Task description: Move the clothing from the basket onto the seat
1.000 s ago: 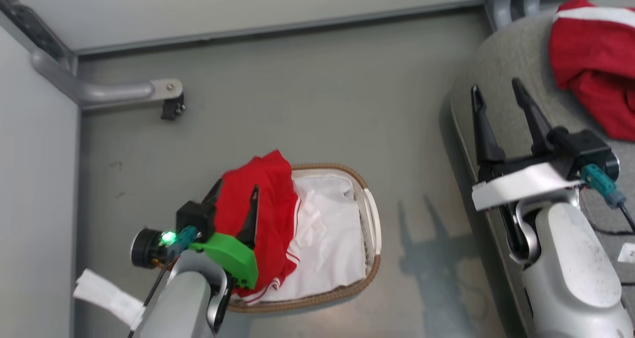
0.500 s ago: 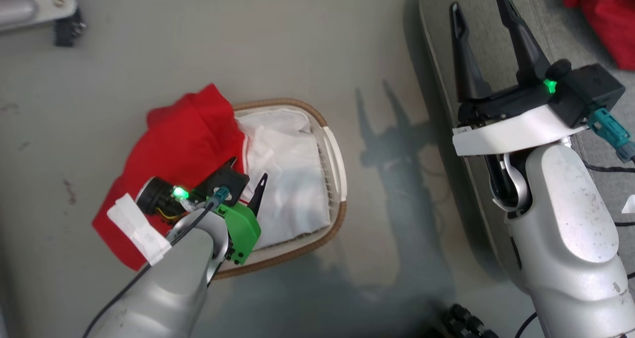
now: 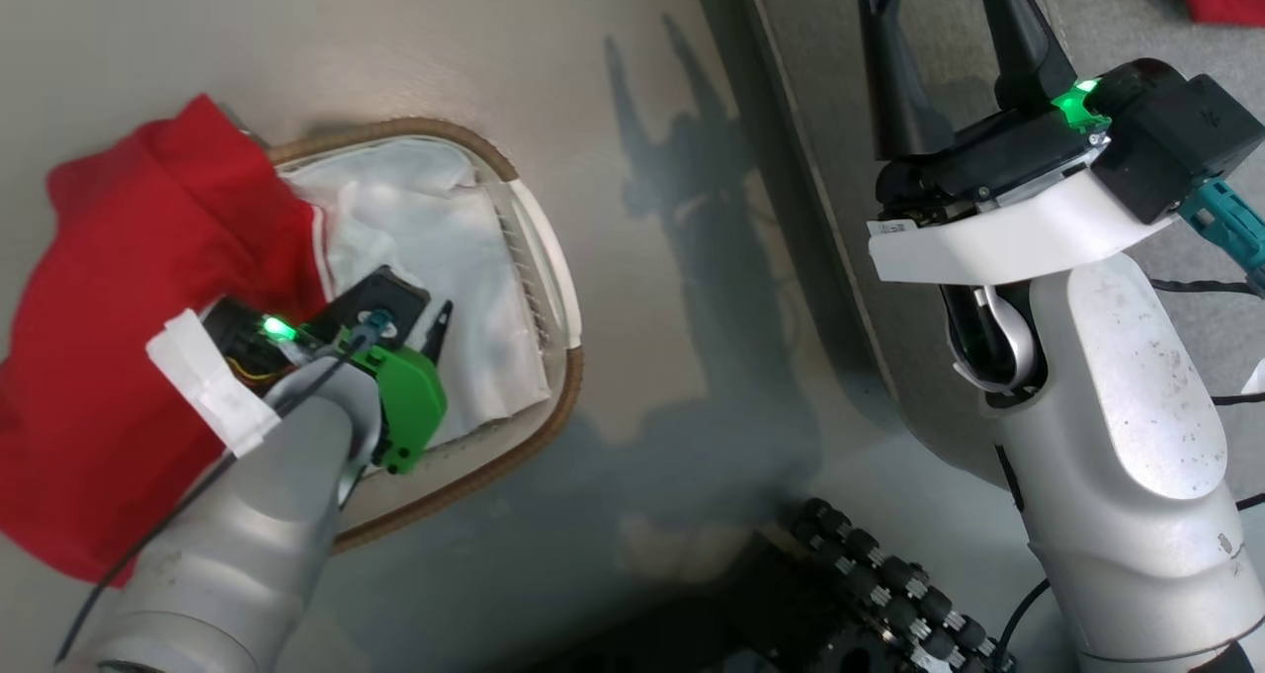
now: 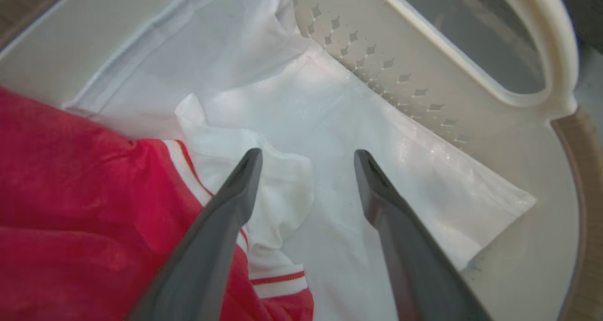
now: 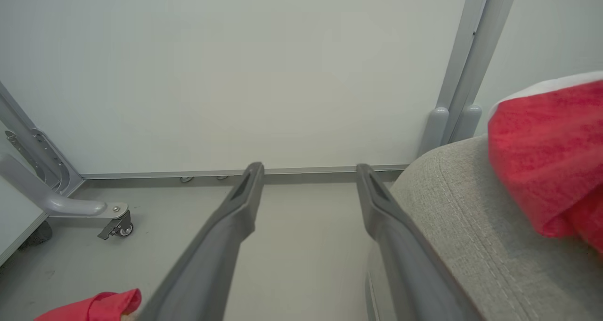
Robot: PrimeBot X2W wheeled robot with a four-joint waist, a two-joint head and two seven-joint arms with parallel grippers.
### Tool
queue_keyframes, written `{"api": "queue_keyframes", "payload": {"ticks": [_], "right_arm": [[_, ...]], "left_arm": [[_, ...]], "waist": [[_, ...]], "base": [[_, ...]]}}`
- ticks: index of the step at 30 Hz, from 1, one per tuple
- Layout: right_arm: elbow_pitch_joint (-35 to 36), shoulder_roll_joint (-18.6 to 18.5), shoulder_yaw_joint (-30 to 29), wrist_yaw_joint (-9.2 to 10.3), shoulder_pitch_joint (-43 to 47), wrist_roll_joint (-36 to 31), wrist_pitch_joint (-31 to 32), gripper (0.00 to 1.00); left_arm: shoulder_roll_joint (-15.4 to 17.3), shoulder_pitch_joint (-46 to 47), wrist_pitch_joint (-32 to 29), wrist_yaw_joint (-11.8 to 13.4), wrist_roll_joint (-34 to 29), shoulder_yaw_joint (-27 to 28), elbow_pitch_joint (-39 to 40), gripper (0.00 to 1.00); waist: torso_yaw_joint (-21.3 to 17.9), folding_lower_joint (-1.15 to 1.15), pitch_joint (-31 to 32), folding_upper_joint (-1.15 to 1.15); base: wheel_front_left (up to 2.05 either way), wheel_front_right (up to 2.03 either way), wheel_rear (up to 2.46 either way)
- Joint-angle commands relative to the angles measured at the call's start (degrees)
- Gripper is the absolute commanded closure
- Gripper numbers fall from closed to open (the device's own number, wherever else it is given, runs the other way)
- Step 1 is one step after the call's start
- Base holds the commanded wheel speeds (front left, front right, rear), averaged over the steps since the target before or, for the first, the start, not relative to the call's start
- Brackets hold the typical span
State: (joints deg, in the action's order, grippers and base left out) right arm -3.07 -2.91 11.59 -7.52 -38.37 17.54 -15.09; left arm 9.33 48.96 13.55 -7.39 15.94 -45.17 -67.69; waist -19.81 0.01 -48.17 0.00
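Below the left pincer [image 4: 306,156], whose fingers are standing wide apart and gripping nothing, the white liner [image 4: 358,123] is lying crumpled inside the basket [image 3: 553,426]. Just left of that pincer, red clothing [image 4: 70,193] is spilling over the basket's rim. The right pincer [image 5: 308,168], likewise spread and empty, is hovering beside the seat [image 5: 471,231], where another red garment [image 5: 541,160] is lying to its right.

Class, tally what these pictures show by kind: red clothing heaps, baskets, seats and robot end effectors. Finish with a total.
Red clothing heaps: 2
Baskets: 1
Seats: 1
End effectors: 2 (left end effector, right end effector)
Total: 6
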Motion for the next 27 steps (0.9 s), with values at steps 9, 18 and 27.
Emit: {"api": "queue_keyframes", "payload": {"ticks": [9,18,27], "right_arm": [[2.0,0.0,1.6,0.06,-1.6,2.5,-0.1,0.00],[2.2,0.0,1.1,0.06,-1.6,3.2,-0.1,0.00],[1.6,0.0,0.7,0.06,-1.5,3.1,-0.1,0.00]], "left_arm": [[3.7,4.4,-1.4,2.1,2.6,1.7,-4.0,0.00],[4.1,4.5,-2.2,5.3,4.0,2.5,-5.3,0.11],[3.8,3.3,-0.7,6.3,5.8,3.5,-5.5,0.75]], "waist": [[-6.1,-0.01,-7.2,0.00],[-6.3,-0.01,-7.6,0.00],[-5.2,-0.01,-6.7,0.00]], "base": [[0.00,0.00,0.00],[0.00,0.00,0.00],[0.00,0.00,0.00]]}}
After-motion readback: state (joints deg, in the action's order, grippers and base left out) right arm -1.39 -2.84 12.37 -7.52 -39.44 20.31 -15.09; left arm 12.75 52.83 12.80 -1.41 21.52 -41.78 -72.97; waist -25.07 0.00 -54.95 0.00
